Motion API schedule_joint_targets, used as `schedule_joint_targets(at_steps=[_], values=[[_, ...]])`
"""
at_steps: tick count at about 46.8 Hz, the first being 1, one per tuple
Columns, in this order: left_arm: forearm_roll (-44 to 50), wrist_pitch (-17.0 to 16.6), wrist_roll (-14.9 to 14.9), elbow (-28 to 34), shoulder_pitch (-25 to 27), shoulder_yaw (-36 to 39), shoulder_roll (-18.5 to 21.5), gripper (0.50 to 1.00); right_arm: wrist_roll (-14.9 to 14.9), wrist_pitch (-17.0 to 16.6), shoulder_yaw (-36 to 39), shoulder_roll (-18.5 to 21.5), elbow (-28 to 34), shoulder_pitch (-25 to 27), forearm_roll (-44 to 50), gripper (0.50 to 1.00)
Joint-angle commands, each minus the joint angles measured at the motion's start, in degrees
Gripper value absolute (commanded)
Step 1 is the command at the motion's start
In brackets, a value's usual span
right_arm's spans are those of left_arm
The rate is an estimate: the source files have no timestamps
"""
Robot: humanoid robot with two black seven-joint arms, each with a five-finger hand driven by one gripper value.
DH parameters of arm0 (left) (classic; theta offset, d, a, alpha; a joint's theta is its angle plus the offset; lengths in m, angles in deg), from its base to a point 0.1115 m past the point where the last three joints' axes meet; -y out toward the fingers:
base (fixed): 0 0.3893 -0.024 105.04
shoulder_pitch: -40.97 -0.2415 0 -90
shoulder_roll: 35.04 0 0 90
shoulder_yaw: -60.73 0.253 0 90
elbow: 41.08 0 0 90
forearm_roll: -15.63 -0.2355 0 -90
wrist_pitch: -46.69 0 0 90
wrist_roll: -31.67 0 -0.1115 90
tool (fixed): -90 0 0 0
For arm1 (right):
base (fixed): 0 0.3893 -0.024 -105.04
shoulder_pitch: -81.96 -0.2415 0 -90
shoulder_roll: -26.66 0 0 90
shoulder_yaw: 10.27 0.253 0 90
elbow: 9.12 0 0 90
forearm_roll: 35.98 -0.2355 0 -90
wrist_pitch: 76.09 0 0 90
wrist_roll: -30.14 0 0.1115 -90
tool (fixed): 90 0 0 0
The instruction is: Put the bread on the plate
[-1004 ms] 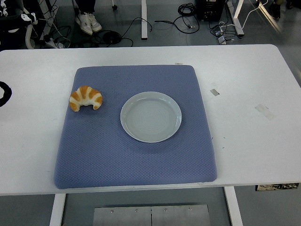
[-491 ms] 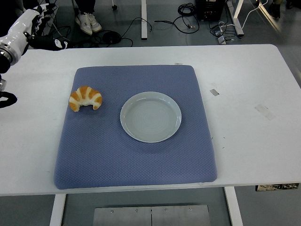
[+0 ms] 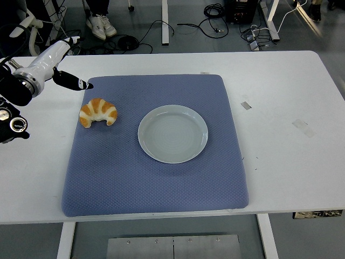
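1. Below and just right of the fingers, the bread [image 3: 98,112], a croissant with brown and pale stripes, lies on the left part of the blue mat [image 3: 156,183], its curved back toward the far side and its two tips pointing toward the near edge.
2. Nothing touches the bread; it is apart from the plate [image 3: 172,134] and not on it.
3. Right of the bread, farther from the fingers, the pale round plate sits near the middle of the mat with nothing on it.
4. The left hand [image 3: 56,67] comes in from the left edge above the bench's far left part. Its fingers [image 3: 73,82] are stretched out and spread, released, grasping nothing.
5. One dark finger points right, and its tip lies over the mat's far left corner, near the bread but apart from it. A white finger reaches up past it toward the bench's far edge.
6. Whether the dark fingertip touches the mat or hangs above it cannot be told.
7. Behind the fingers, toward the left edge, the black wrist and arm parts lie over the white bench [image 3: 291,97].
8. Well away from the fingers, on the right side of the bench, are a few small bits of tape [image 3: 302,127].
9. Beyond the far edge, cables and table legs lie on the floor, along with a person's white shoes [image 3: 101,24].
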Motion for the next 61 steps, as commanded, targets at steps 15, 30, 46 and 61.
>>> schedule_joint_targets(at_steps=[15,30,46,61], values=[[-0.30,3.65,-1.36,-0.09,1.16,4.45,-2.06,0.955,0.00,0.01,0.00,0.00,0.00,0.00,0.00,1.000],[-4.43,3.65,-1.62,-0.53,1.07,7.44,-2.41,0.943,0.00,0.01,0.00,0.00,0.00,0.00,0.00,1.000],[-8.92,2.41,-1.71,-1.58,1.07,11.22,-2.94,0.943,0.00,0.01,0.00,0.00,0.00,0.00,0.00,1.000],[-9.36,1.62,-1.62,-4.04,0.63,11.40,-4.87,0.943,0.00,0.01,0.00,0.00,0.00,0.00,0.00,1.000]])
